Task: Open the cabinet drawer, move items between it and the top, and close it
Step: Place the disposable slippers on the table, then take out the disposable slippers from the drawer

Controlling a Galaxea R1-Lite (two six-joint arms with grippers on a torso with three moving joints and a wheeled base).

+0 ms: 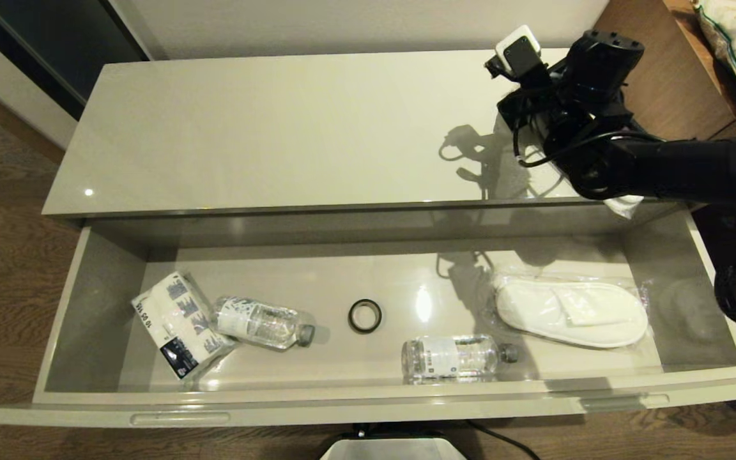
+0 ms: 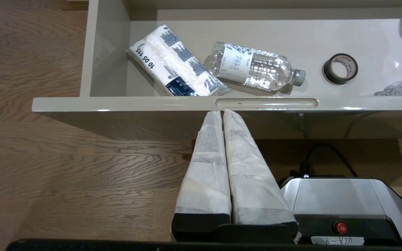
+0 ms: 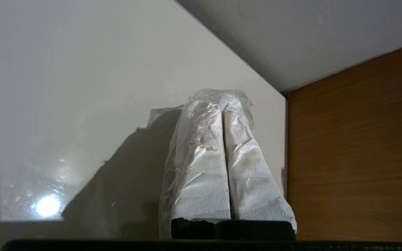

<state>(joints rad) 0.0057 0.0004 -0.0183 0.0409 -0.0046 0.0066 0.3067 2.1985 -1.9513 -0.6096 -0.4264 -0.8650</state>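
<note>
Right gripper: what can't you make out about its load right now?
- Held slipper: head view, the right arm hides all but a white corner.
- Right gripper: right wrist view, shut; draped clear plastic covers what it pinches.
- Contact with the top: arm hides it, head view.
- Left gripper, shut below the drawer, shows fully.

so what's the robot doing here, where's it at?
The cabinet drawer is pulled open. The right gripper, shut on a bagged slipper, hangs over the right end of the cabinet top. The second slipper lies in the drawer with two water bottles, a tissue pack and a tape roll. The left gripper is shut and empty at the drawer's front slot.
</note>
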